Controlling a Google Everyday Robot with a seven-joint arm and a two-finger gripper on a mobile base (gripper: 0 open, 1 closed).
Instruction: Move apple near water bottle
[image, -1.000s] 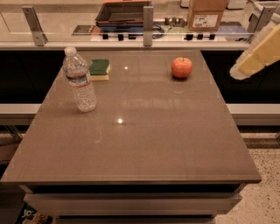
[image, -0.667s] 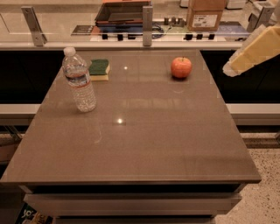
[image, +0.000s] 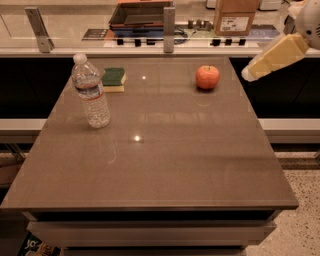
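Tabletop (image: 165, 165) right: hand (image: 250, 74) nearer apple (image: 207, 77).

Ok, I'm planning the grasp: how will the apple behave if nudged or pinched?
The apple looks round and smooth, so a nudge would probably roll it across the glossy table. It seems firm, likely keeping shape under a pinch. The gripper hangs beyond the table's right edge, apart from it.

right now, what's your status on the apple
Gripper beyond table's right edge, apart from apple. Apple sits far right, untouched. Water bottle stands far left; sponge just behind it, near the drop spot.
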